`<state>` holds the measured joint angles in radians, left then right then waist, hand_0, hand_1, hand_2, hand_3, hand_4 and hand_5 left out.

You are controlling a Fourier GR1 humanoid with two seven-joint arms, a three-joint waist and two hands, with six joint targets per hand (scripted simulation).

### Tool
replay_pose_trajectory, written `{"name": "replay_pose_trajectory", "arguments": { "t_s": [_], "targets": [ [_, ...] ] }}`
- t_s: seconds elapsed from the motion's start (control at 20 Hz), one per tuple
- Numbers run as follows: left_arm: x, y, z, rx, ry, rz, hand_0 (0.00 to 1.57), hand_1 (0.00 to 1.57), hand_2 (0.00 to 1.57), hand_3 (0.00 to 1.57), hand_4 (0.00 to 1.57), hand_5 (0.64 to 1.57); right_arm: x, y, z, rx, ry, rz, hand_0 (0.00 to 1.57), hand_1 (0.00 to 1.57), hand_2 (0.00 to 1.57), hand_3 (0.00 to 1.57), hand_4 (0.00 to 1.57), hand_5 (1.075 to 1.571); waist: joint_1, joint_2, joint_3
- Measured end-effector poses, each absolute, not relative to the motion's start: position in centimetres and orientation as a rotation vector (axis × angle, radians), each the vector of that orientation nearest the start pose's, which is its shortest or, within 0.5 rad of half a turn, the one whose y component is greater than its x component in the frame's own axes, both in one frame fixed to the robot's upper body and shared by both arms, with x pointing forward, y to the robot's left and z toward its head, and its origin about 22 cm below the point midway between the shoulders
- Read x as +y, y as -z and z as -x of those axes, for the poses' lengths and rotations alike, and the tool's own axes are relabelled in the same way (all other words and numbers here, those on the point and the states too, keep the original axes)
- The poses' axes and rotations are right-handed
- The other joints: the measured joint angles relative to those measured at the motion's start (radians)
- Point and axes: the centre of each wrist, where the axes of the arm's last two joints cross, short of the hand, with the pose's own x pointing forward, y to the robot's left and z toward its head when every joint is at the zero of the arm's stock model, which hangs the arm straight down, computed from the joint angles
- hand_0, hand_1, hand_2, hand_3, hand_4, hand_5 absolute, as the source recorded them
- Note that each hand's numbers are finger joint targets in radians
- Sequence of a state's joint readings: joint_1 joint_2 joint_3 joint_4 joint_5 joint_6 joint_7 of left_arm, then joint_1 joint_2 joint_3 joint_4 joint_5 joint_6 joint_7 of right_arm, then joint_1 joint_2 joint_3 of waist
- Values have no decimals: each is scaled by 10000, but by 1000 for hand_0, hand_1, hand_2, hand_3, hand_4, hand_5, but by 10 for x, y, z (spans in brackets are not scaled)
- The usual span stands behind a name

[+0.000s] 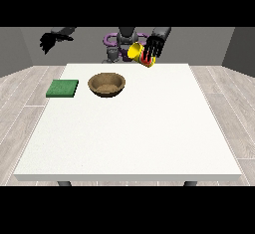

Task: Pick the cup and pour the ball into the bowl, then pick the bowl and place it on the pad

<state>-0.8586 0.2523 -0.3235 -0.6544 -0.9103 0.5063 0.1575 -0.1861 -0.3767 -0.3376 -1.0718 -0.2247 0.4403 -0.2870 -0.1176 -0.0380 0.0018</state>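
Front view: I see the robot hand at the view's right (153, 50) with fingers curled round the yellow cup (136, 52), tilted above the tabletop's (129, 133) far edge. Wooden bowl (106, 84) sits far-left beside the green pad (63, 88). The other robot hand (50, 41) hangs left, fingers unclear.

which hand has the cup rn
The hand at the view's right: its fingers curl round the tilted yellow cup, held above the table's far edge. The hand at the view's left hangs off to the side, holding nothing.
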Motion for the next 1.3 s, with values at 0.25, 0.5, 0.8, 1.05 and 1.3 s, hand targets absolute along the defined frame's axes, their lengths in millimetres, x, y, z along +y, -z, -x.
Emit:
{"name": "replay_pose_trajectory", "arguments": {
  "t_s": [0.25,0.5,0.8,1.05,1.3],
  "targets": [
    [140,-47,-413,-15205,12690,-13699,1482,1482,1571,1571,1571,1204,-408,15,-264,-16311,-183,-492,0,0,0,0,0,1571,-54,-262,3],
    [95,-45,-406,-14627,15747,-14849,1536,1536,1571,1571,1571,1124,-406,14,-270,-16388,-248,-688,0,0,0,0,0,1570,-192,-191,3],
    [62,-33,-395,-13010,19408,-17026,1465,1465,1571,1571,1481,1216,-404,21,-271,-16291,-187,-810,0,0,0,0,0,1571,-200,-301,1],
    [48,-36,-391,-12163,21200,-18046,1446,1446,1571,1571,1529,1129,-417,18,-267,-16261,-119,-610,0,0,0,0,0,1570,-14,-340,-6],
    [50,-38,-390,-12175,21526,-17997,1480,1480,1571,1571,1495,1222,-406,27,-265,-15896,51,-646,0,0,0,0,0,1569,213,-456,-17]
  ]
}}
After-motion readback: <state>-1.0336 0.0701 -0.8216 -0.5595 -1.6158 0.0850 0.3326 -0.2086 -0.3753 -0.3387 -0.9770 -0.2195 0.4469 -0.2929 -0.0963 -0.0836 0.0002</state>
